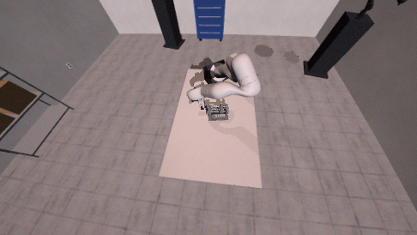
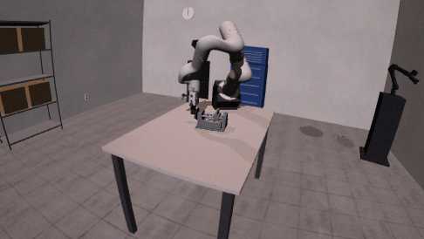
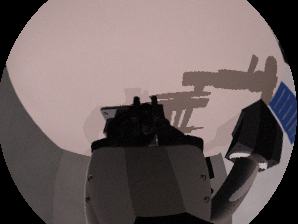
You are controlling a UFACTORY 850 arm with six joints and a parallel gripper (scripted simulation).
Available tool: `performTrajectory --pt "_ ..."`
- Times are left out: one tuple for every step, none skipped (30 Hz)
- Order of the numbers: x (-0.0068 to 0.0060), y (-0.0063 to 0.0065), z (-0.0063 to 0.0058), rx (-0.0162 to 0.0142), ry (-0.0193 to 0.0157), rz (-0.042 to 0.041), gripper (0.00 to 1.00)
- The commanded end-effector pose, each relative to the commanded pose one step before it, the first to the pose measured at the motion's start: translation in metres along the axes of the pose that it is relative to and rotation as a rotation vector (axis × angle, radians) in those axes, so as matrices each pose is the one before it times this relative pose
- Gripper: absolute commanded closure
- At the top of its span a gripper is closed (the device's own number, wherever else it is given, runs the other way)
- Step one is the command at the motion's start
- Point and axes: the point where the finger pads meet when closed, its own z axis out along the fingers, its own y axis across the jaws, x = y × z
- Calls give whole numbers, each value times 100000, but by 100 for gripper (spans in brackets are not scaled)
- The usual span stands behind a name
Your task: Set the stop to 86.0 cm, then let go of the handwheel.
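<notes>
We log the small grey machine (image 1: 218, 116) (image 2: 212, 125) (image 3: 111, 111) upright on the pale table (image 1: 206, 154) (image 2: 183, 153) (image 3: 125, 50), toward its 12 o'clock end in the top view. From the machine, the gripper (image 1: 202, 108) (image 2: 194, 111) (image 3: 145, 103) points down at 10 o'clock, close in; whether its fingers are together or clamped on the handwheel, we cannot tell. The white arm (image 1: 223, 90) (image 2: 218, 44) arches over at 12. Farther out: blue cabinet (image 1: 209, 21) (image 2: 255, 83) (image 3: 286, 105), 12; shelf (image 1: 57, 100) (image 2: 26, 80), 9; black pillar (image 1: 339, 45) (image 2: 384, 126), 2.
</notes>
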Motion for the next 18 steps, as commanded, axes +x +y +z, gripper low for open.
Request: performTrajectory --pt "45 23 484 118 106 -45 94" --pt "0 -18 166 1 -1 0 94" --pt "0 -17 166 0 0 0 94" --pt "0 -24 168 -1 1 0 94" --pt "0 -50 174 1 -1 0 94" --pt "0 -49 174 0 0 0 94" --pt "0 -66 179 -1 0 0 94" --pt "0 -90 185 0 0 0 94" --pt "-1 -89 185 0 0 0 94" --pt "1 -128 181 0 0 0 94" --pt "0 -130 181 0 0 0 94" --pt "0 -153 167 -1 0 0 94" --pt "0 -164 160 0 0 0 94" --pt "0 -181 150 0 0 0 94" --pt "0 -202 137 0 0 0 94" --pt "0 0 0 0 0 0 94" --pt "0 0 0 0 0 0 94" --pt "0 -210 124 0 0 0 94"
